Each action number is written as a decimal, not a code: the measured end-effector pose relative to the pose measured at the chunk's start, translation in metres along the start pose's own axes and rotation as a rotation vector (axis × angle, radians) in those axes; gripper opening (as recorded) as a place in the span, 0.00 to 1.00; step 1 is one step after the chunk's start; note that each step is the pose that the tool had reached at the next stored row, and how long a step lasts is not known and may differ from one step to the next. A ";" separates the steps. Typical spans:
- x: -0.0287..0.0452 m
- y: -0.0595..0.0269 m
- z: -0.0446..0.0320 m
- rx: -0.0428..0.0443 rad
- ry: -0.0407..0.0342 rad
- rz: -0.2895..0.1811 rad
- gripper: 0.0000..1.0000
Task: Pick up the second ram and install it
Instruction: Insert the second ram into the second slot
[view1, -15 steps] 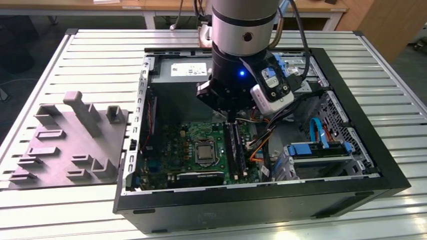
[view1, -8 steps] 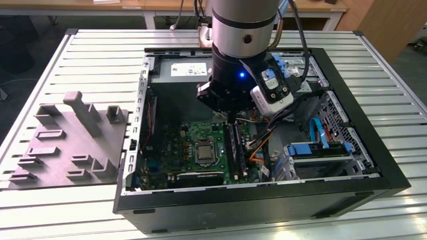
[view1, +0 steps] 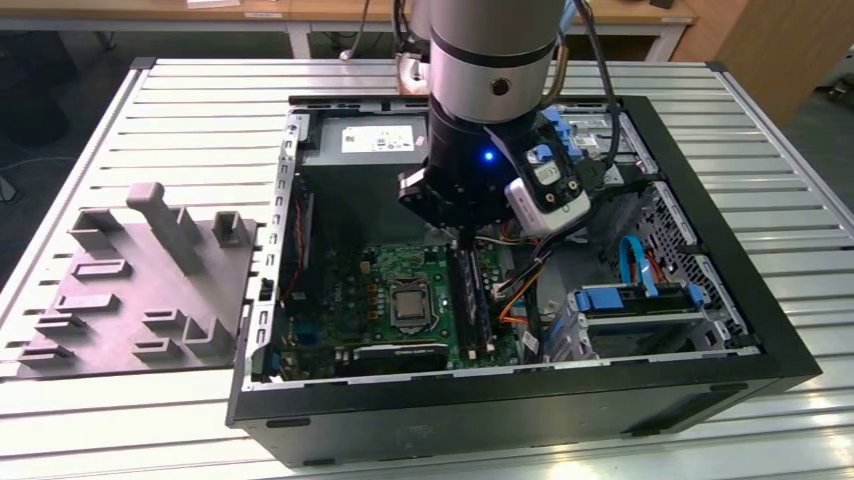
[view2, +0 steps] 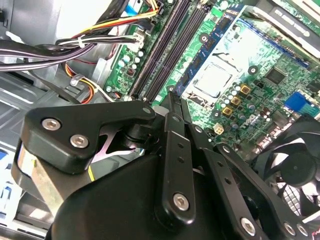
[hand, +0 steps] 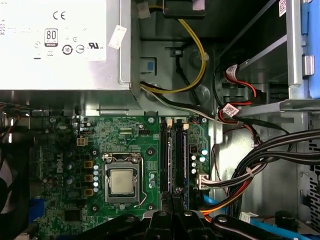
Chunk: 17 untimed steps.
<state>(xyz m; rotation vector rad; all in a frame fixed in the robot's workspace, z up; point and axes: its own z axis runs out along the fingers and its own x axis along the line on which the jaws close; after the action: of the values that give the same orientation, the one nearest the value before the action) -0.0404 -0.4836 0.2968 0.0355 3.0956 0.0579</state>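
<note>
Arm (view1: 487, 70) reaches down into the open computer case (view1: 787, 365), which lies on the slatted table (view1: 200, 100). A grey fixture (view1: 134, 290) sits near the table's edge at the exterior view's left, apart from the case. In the exterior view we note the gripper (view1: 458, 232) inside the case, above the memory slots. The second ram (view1: 469, 295) stands as a dark strip in those slots. It runs along the edge of the motherboard (view1: 334, 300) at the exterior view's right, just beside the processor socket (view1: 407, 300). The power supply (view1: 367, 140) fills the case's far corner.

Second wrist view: the gripper (view2: 174, 96) has its fingers (view2: 172, 135) pressed together, and we see nothing between them. The tips point toward the slot bank (view2: 170, 50); we cannot tell whether they touch it. Bundled cables (view2: 60, 50) lie on one side of the slots, with the socket (view2: 212, 80) and a fan (view2: 295, 167) on the other.

First wrist view: the gripper (hand: 174, 202) lines up with the ram (hand: 179, 155), which sits lengthwise between the socket (hand: 121, 181) and the cables (hand: 265, 155). We cannot tell which slot of the bank it occupies. The power supply (hand: 60, 45) lies beyond the board's far edge.
</note>
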 end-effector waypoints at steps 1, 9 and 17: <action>-0.0002 0.0000 0.0012 -0.0001 0.0000 0.000 0.11; 0.0002 -0.0005 0.0129 0.0000 0.0000 0.000 0.11; 0.0004 -0.0007 0.0184 -0.0009 0.0009 -0.023 0.11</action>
<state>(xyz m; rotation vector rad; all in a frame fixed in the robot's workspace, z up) -0.0400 -0.4836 0.2784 0.0002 3.0962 0.0584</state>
